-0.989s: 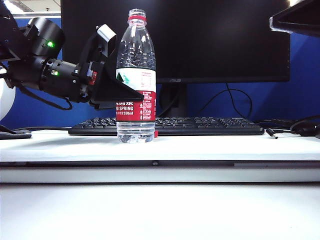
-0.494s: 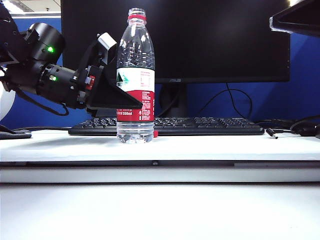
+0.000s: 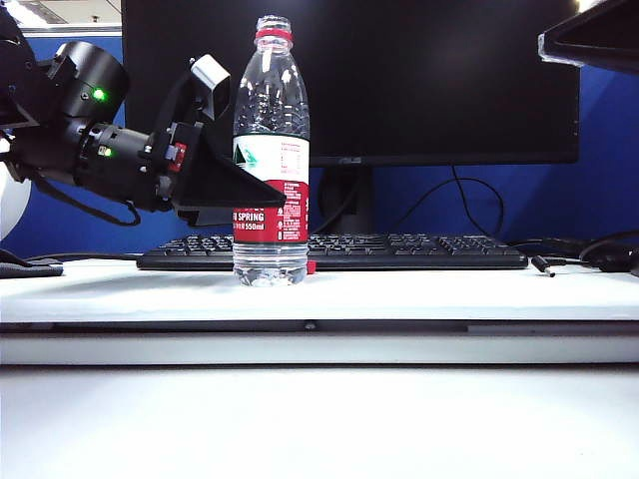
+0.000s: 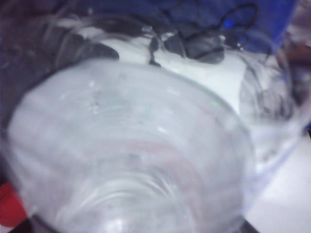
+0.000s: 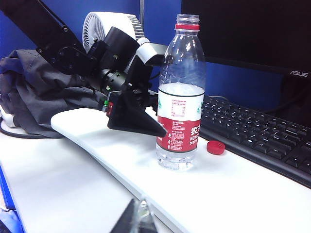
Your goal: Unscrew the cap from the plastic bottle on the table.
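Clear plastic bottle upright on the white tabletop, just in front of the keyboard, neck open with only the thin red ring left. Red cap already off, lying on the tabletop just beside the bottle's base. Left claw spread to its widest around the label, narrower a second ago, so no longer clamping. Reads as the let-go after the unscrewing, with little left but backing away without tipping the bottle. Right claw pinched shut and empty, well apart from the bottle.
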`<state>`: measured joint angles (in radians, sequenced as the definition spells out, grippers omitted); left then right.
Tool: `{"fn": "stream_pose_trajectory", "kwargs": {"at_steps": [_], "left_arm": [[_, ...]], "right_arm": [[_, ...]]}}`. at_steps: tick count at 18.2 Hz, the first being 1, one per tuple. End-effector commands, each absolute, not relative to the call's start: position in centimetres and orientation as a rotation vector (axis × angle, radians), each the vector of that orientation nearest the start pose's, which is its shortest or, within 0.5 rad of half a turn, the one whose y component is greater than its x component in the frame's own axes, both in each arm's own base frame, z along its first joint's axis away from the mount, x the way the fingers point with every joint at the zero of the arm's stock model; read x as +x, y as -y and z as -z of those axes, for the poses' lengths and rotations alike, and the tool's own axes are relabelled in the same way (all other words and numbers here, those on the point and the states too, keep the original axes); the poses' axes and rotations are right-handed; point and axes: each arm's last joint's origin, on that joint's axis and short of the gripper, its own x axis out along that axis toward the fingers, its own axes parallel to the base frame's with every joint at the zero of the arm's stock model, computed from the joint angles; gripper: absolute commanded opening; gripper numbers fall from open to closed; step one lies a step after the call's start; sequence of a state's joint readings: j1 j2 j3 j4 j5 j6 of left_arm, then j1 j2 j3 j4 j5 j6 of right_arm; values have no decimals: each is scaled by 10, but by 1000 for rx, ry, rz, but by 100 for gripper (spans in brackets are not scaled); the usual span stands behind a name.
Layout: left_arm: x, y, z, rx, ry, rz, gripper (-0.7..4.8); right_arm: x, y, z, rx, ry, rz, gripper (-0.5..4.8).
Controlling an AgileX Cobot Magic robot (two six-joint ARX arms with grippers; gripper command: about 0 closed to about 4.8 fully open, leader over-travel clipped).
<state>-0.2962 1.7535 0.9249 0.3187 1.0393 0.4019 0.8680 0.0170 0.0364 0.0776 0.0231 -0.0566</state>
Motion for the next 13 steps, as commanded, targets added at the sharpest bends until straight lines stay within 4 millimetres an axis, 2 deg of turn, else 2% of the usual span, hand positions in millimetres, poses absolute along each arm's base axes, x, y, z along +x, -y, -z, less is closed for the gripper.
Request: {"fn": "stream_pose_trajectory", "kwargs": {"at_steps": [1,9,13], "left_arm": [[329,125,-187,140,-216,1362,479],[323,124,-214,145,-138,1358,479],[324,124,-228,88,-85,1364,479]], "right_arm": [[62,-73,-184,5,128,-844,-4],[62,-73,-184,6,128,-844,-4],[62,-73,-184,17,123,-846,-4]]}}
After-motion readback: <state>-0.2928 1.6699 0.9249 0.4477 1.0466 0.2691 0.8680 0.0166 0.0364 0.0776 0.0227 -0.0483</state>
